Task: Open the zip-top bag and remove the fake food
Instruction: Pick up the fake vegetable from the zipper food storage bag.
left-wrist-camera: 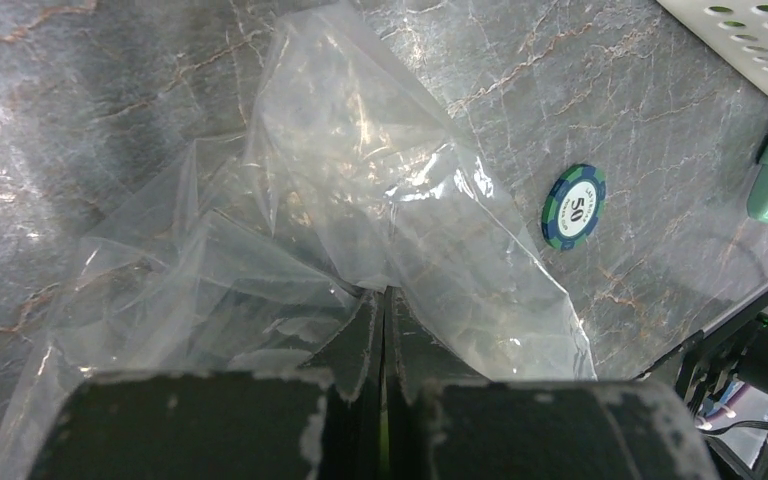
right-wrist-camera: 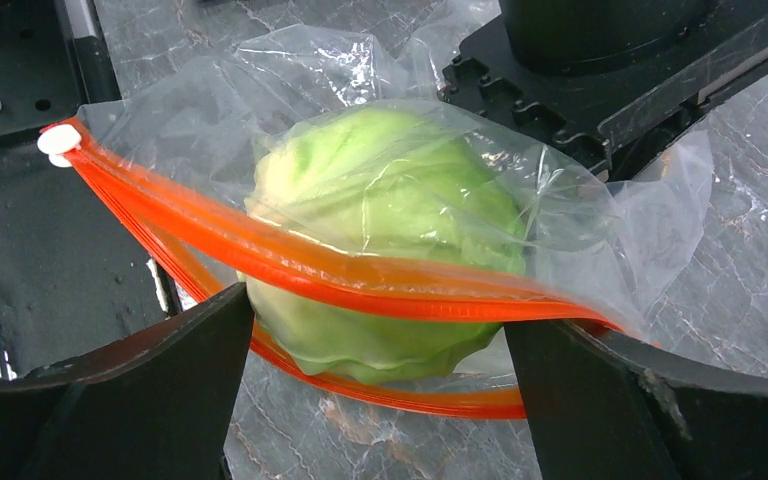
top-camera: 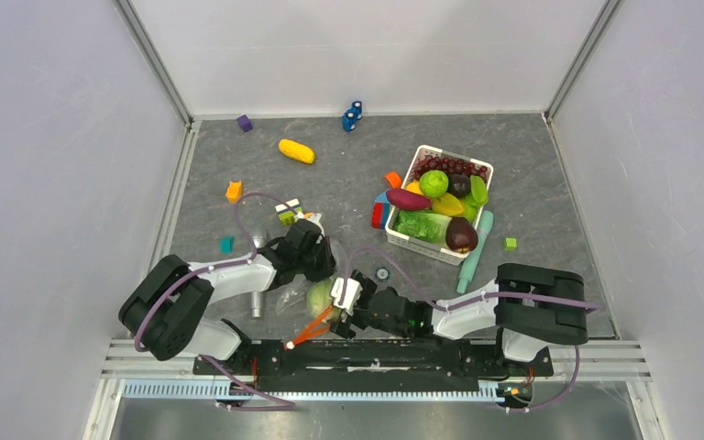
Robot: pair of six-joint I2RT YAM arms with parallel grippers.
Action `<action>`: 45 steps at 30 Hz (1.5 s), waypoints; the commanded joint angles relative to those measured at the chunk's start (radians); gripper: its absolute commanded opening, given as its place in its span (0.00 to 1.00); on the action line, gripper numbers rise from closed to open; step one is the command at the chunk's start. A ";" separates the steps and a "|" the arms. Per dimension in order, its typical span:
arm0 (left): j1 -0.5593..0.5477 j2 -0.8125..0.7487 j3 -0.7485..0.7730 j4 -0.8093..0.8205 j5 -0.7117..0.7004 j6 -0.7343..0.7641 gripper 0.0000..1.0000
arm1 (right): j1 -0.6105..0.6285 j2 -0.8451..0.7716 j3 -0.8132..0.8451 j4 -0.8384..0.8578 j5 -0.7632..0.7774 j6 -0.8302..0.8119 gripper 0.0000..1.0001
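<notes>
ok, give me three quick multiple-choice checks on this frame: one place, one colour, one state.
1. Where is the cabbage?
A) in the white basket
B) inside the zip-top bag
C) loose by the back wall

2. The bag's zipper strip is:
A) red-orange
B) blue
C) black

3. The left jaws are:
A) wide open
B) shut on a building block
C) shut on the bag's plastic

Answers:
1 B, clear film wraps it in the right wrist view.
2 A, two orange bands run across the bag mouth.
3 C, the fingers meet with film pinched between them.
</notes>
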 commanded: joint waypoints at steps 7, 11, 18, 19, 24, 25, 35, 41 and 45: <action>-0.044 0.003 -0.008 0.016 0.074 0.004 0.02 | 0.000 0.021 0.029 0.037 0.046 0.124 0.77; -0.044 0.000 -0.009 0.015 0.068 0.001 0.02 | 0.000 -0.028 -0.018 0.060 0.043 0.126 0.66; -0.040 -0.018 0.011 -0.025 0.028 0.019 0.02 | 0.000 -0.134 -0.053 -0.008 -0.039 0.151 0.59; -0.038 -0.022 0.017 -0.050 0.022 0.024 0.02 | 0.000 -0.153 -0.061 -0.018 -0.066 0.157 0.58; -0.017 -0.049 0.040 -0.101 -0.012 0.050 0.02 | 0.000 -0.270 -0.094 -0.108 -0.197 0.184 0.55; -0.009 -0.056 0.040 -0.107 -0.018 0.053 0.02 | 0.000 -0.290 -0.097 -0.135 -0.212 0.186 0.55; 0.078 -0.141 0.040 -0.188 -0.055 0.090 0.02 | 0.000 -0.557 -0.223 -0.291 -0.296 0.328 0.54; 0.120 -0.207 0.035 -0.243 -0.070 0.122 0.03 | -0.019 -0.757 -0.189 -0.523 -0.139 0.388 0.55; 0.128 -0.232 0.030 -0.265 -0.075 0.130 0.03 | -0.125 -0.811 -0.088 -0.700 -0.111 0.385 0.55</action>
